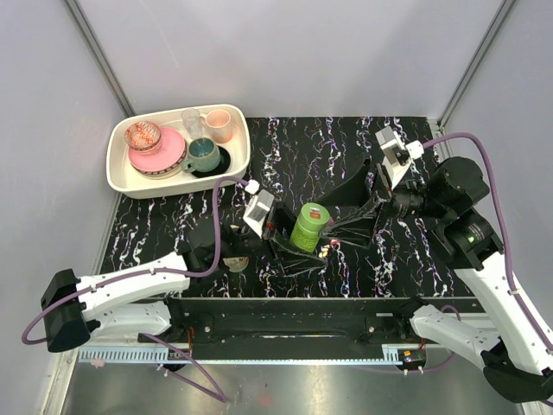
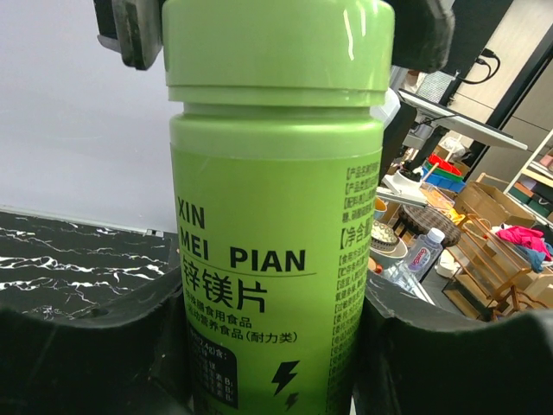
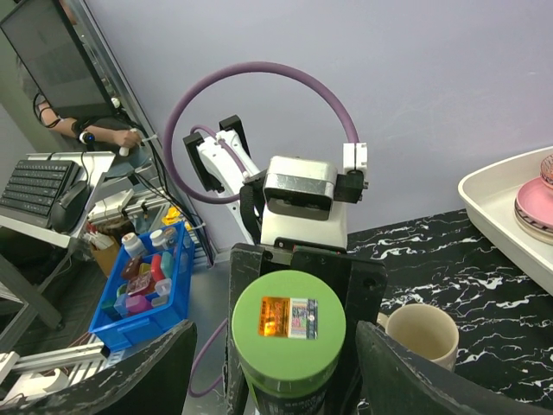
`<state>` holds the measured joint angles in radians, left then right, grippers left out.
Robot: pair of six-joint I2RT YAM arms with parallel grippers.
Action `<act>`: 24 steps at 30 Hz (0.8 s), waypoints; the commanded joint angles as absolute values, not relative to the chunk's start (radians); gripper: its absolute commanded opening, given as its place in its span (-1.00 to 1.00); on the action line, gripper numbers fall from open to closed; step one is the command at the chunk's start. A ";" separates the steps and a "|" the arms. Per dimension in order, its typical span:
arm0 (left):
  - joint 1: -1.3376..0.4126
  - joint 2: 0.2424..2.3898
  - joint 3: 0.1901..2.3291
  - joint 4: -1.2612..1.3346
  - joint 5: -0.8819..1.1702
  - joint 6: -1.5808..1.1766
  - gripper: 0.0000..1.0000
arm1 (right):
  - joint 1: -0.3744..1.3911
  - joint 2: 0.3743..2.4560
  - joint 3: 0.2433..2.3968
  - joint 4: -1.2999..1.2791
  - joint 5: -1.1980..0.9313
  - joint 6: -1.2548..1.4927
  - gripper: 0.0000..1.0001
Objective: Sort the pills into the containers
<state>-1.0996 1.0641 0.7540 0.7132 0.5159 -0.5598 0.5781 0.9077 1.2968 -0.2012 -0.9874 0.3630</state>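
The capped green bottle [image 1: 309,226], contents hidden, seems gripped by left end effector [image 1: 302,243].

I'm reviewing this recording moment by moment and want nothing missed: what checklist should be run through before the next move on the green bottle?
1. Bottle upright and clamped in the left end effector: ok.
2. Cap seated on the bottle: ok.
3. Right end effector open, one finger on each side of the cap with a gap: ok.
4. Right end effector centred over the cap: ok, judging by its wrist view.
5. Pill box in sight as a target: not ok, no view shows it.
6. Loose pills by the bottle's base out of the arms' way: cannot tell.
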 commanded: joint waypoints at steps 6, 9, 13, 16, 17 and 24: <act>-1.098 1.083 0.815 0.831 0.522 -0.577 -1.00 | 0.584 0.905 1.284 -0.147 -0.988 0.367 0.59; -1.098 1.091 0.822 0.833 0.526 -0.577 -1.00 | 0.584 0.907 1.279 -0.147 -0.986 0.368 0.55; -1.098 1.097 0.830 0.830 0.535 -0.575 -1.00 | 0.583 0.907 1.276 -0.146 -0.970 0.373 0.54; -1.098 1.100 0.831 0.830 0.532 -0.577 -1.00 | 0.584 0.900 1.272 -0.146 -0.948 0.374 0.52; -1.098 1.101 0.830 0.831 0.532 -0.575 -1.00 | 0.584 0.897 1.269 -0.147 -0.945 0.376 0.52; -1.098 1.108 0.822 0.847 0.532 -0.580 -1.00 | 0.584 0.888 1.278 -0.147 -0.920 0.380 0.51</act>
<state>-1.0996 1.1091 0.7792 0.7403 0.5167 -0.5770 0.5781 0.9070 1.2671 -0.1837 -0.9501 0.3695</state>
